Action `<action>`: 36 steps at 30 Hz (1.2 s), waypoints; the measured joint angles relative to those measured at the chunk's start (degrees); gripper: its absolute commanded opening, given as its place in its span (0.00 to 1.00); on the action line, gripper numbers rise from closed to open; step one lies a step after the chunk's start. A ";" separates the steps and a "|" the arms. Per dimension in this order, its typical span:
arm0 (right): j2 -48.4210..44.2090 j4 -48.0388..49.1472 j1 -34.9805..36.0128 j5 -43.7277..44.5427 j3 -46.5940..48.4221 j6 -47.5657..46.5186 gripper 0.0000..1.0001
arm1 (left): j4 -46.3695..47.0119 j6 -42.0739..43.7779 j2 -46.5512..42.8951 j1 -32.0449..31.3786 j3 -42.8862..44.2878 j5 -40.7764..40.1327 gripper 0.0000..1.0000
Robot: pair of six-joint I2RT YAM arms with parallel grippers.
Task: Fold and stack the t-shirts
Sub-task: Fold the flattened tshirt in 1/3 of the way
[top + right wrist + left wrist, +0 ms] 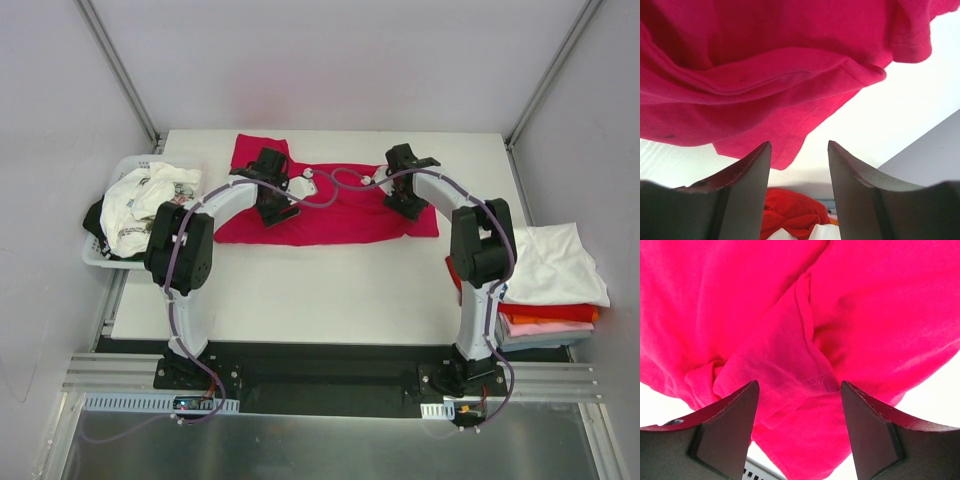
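A crimson-magenta t-shirt lies spread across the far half of the white table, partly folded, with one flap reaching the back edge. My left gripper hovers over its left part. In the left wrist view the gripper is open, with a sleeve and hem of the shirt below the fingers, not pinched. My right gripper is over the shirt's right end. It is open, and the shirt's corner lies just beyond the fingertips.
A white plastic basket off the table's left edge holds crumpled white printed shirts and a dark one. To the right of the table is a stack of folded shirts, white on top, then red and pink. The right arm's upright link stands beside it.
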 measured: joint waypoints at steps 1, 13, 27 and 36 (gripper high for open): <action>-0.15 0.00 -0.13 0.07 -0.09 0.00 0.53 | 0.02 -0.07 0.17 -0.07 0.13 0.11 0.66; -0.37 0.20 -0.39 0.35 -0.11 0.00 0.52 | 0.07 -1.14 0.68 -1.20 0.20 0.33 0.60; -0.96 0.26 -0.50 0.28 -1.29 0.00 0.52 | 0.15 -1.25 3.82 -1.20 0.37 -0.11 0.19; -0.98 0.28 -0.50 0.11 -2.10 0.02 0.51 | -0.11 -1.14 4.46 -1.14 2.64 -1.62 0.00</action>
